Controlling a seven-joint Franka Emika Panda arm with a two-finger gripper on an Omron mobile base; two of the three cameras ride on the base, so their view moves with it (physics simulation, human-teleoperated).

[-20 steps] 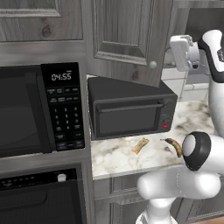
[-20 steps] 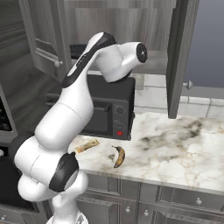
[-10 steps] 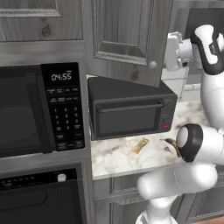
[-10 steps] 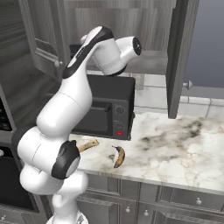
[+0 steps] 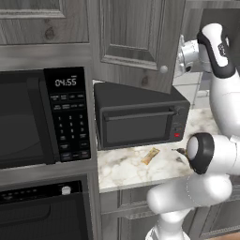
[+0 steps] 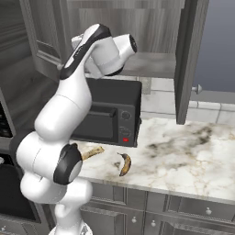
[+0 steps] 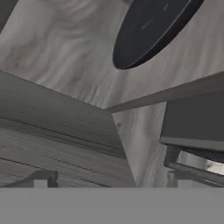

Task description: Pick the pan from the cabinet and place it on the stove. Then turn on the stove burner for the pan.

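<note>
The pan shows in the hand view as a round black disc at the upper right, resting on the grey wood of the cabinet interior. My gripper is open, its fingertips spread wide with nothing between them, and it stands well short of the pan. From the left base view the hand reaches in behind the cabinet door. In the right base view the wrist sits at the shelf of the open cabinet. The stove and its burner are out of view.
A black toaster oven stands on the marble counter right under the cabinet, with a black microwave to its left. A banana and a small tan item lie on the counter. The open cabinet door hangs to the arm's right.
The hand has swung left and further into the cabinet opening, and the upper arm has risen with it. The jaws have stayed wide.
</note>
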